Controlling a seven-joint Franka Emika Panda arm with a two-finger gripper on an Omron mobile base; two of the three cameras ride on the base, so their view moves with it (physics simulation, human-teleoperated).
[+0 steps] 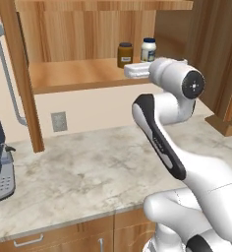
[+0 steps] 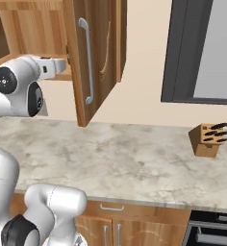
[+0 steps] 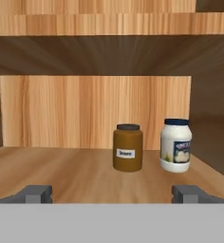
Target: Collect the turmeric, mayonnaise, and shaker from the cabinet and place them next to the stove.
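Claw (image 3: 112,193): spread wide, nothing between the tips, level with the front edge of the shelf and aimed at the back wall
Turmeric (image 3: 128,147): upright on the cabinet (image 1: 88,74) shelf, ahead of the claw, label facing out
Mayonnaise (image 3: 176,145): upright just beside the turmeric on its right in the hand view, not touching it
Cabinet door (image 2: 94,53): swung open, grey bar handle (image 2: 86,60) facing the room
Counter (image 1: 88,172): marble top beneath the cabinet
Knife block (image 2: 209,138): on the counter far to the right, well apart from the arm
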